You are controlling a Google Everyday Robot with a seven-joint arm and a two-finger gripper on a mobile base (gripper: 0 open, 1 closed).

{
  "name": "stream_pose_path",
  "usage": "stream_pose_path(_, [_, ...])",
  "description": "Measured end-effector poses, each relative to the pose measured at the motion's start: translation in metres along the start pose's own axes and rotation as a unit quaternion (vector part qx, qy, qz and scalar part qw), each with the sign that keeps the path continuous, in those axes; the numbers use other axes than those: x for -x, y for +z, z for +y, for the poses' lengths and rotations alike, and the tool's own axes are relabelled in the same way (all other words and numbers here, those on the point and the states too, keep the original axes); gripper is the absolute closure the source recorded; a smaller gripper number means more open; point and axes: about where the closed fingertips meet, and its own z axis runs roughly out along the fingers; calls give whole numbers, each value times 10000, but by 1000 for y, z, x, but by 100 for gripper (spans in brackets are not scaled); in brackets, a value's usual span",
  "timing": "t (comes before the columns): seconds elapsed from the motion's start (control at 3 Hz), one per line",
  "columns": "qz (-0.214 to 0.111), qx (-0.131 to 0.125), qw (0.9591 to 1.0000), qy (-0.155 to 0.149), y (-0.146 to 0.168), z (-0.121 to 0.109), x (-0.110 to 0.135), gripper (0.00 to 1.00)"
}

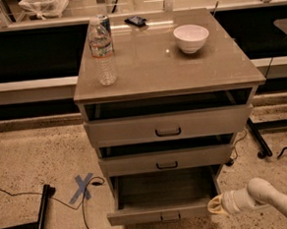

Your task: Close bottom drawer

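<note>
The bottom drawer (163,214) is the lowest of three grey-beige drawers and stands pulled far out, its inside empty. A small dark loop handle (170,216) sits on its narrow front panel. The middle drawer (166,160) and top drawer (168,126) stand slightly out. My gripper (214,205) comes in from the lower right on a white arm (267,199). Its tip is at the right end of the bottom drawer's front panel, touching it or very close.
On the cabinet top (149,62) stand a water bottle (102,51), a white bowl (191,37) and a small dark object (137,21). A blue tape cross (83,187) and cables lie on the floor at left. A dark stand leg (40,222) is lower left.
</note>
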Motion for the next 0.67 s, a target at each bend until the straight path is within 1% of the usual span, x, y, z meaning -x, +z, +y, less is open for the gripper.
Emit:
stream_pose_path(0.33, [-1, 1, 10000, 0, -1, 0, 1, 37])
stream_pose_path(0.67, [-13, 16, 10000, 1, 0, 1, 2, 9])
